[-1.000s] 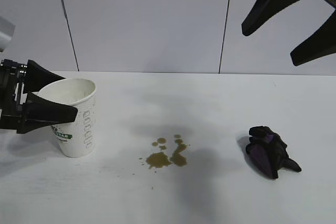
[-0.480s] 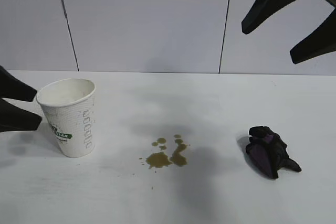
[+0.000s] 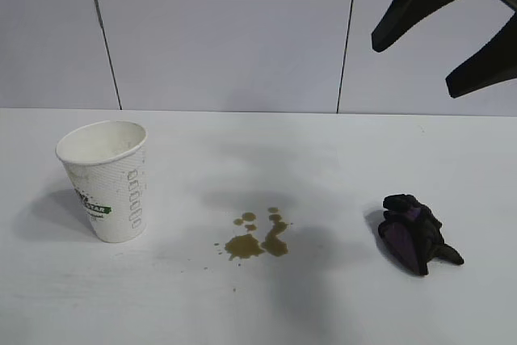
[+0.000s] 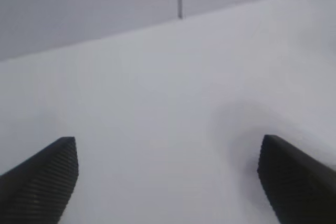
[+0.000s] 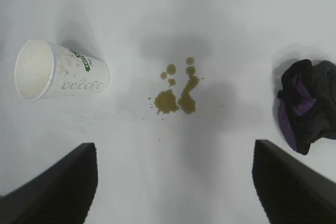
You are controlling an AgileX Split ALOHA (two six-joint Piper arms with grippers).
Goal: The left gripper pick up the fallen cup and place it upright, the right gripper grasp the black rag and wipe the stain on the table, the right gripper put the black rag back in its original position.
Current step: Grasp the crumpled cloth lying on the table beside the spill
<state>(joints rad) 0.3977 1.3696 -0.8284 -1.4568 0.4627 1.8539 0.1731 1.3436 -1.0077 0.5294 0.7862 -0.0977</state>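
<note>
upright white cup (image 3: 105, 179), untouched stain (image 3: 258, 236)

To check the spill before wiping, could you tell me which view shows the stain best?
The right wrist view: it looks down on the stain, every blotch distinct. The exterior view shows it foreshortened; the left wrist view misses it.

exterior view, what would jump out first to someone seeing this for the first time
The stain, brown blotches and drops mid-table, draws the eye first. The cup stands upright to its left, and the black rag lies in a lump to its right. The right gripper hangs open at the upper right, above the rag, holding nothing.
</note>
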